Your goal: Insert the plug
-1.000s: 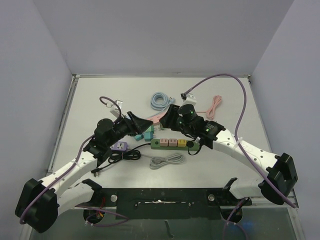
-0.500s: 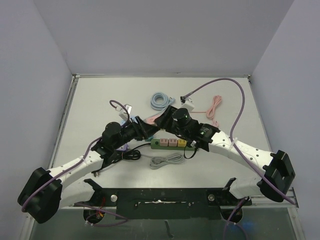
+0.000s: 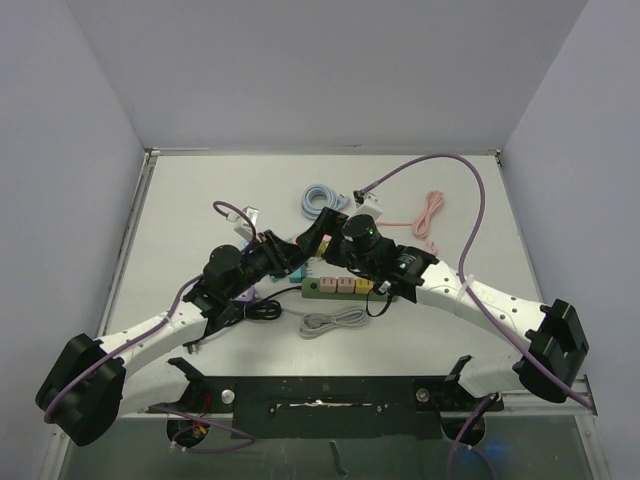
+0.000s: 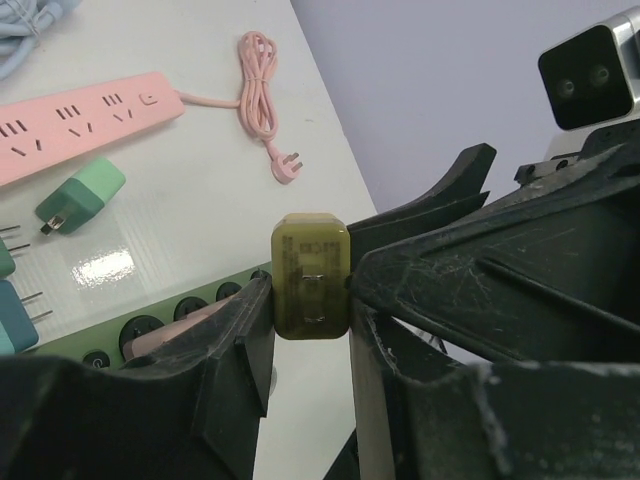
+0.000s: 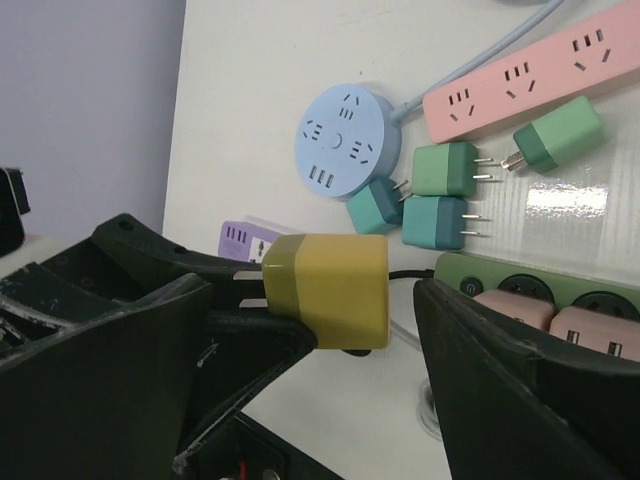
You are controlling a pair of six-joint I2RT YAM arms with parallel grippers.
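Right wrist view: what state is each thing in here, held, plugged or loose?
yellow plug, held up, unplugged
left gripper, shut on yellow plug
right gripper, open around yellow plug
green power strip, pink plugs inserted
pink power strip, visible sockets empty
teal adapters, lying loose, unplugged

Bright, even light falls from above. Shadows under the arms (image 3: 160, 325) on the white table (image 3: 180, 200) are faint and soft-edged. Both wrist views catch a white glare patch on the tabletop beside the green plugs (image 5: 445, 168). The black fingers (image 4: 150, 400) nearest each lens are blurred, while the yellow plug (image 5: 327, 290) looks sharp.
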